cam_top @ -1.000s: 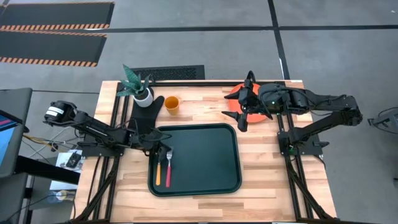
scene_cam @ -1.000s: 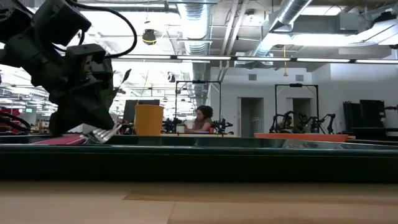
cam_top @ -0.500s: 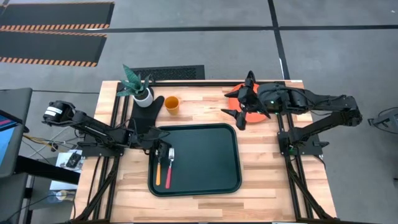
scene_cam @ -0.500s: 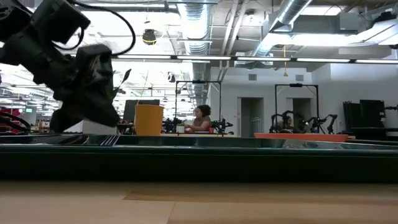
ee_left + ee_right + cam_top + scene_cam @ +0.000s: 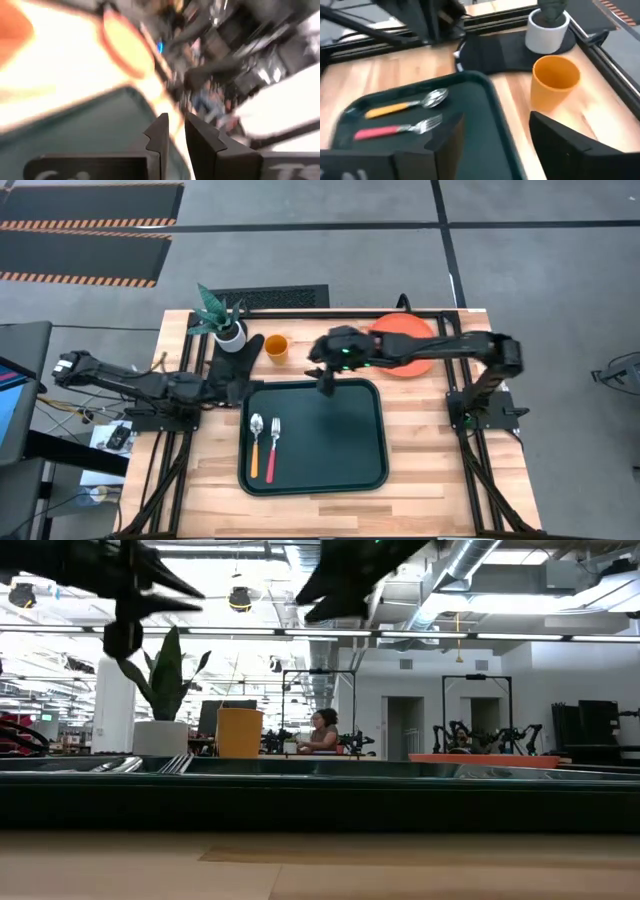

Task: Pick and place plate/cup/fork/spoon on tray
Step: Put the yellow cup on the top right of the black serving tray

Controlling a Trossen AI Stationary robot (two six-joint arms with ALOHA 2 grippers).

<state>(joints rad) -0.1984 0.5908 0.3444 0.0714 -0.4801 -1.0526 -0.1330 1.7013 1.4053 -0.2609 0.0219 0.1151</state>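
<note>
Lying side by side at the left end of the large dark green-black rectangular tray (image 5: 330, 442), the small spoon with the silver bowl and orange handle (image 5: 254, 447) and the small fork with silver tines and a red-pink handle (image 5: 273, 448) run parallel, metal ends toward the table's far edge, handles toward the near edge. The small round orange plastic cup (image 5: 276, 347) stands upright on the wood just beyond the tray's far-left corner, beside the black glove-shaped mat (image 5: 238, 358) and the white pot with the green plant (image 5: 226, 326). The large flat orange-red plate (image 5: 410, 346) sits off the tray's far-right corner. Over the tray's far rim hangs the right gripper (image 5: 325, 378), fingers spread wide. The left gripper (image 5: 238, 388) hangs high over the tray's far-left corner, fingers nearly pressed together on nothing.
</note>
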